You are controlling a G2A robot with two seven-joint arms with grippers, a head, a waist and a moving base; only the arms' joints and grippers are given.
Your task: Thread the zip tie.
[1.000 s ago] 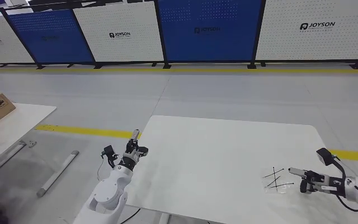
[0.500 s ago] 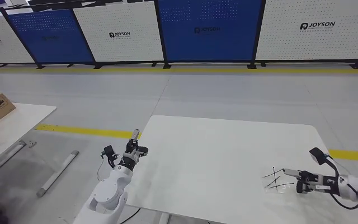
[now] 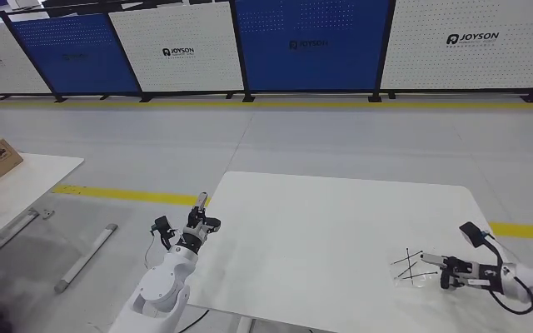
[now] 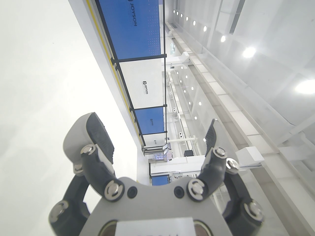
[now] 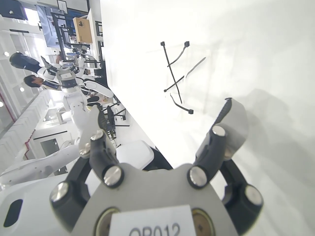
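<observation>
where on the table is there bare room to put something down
Bare: the whole middle and far half of the table, from the left gripper at its left edge across to the zip ties. Crowded: the near right corner, where the crossed zip ties lie with the open right gripper close by them.

table: white top, rounded corners. lying on it: black zip ties, a few, loose, crossing one another, near the right front corner.
</observation>
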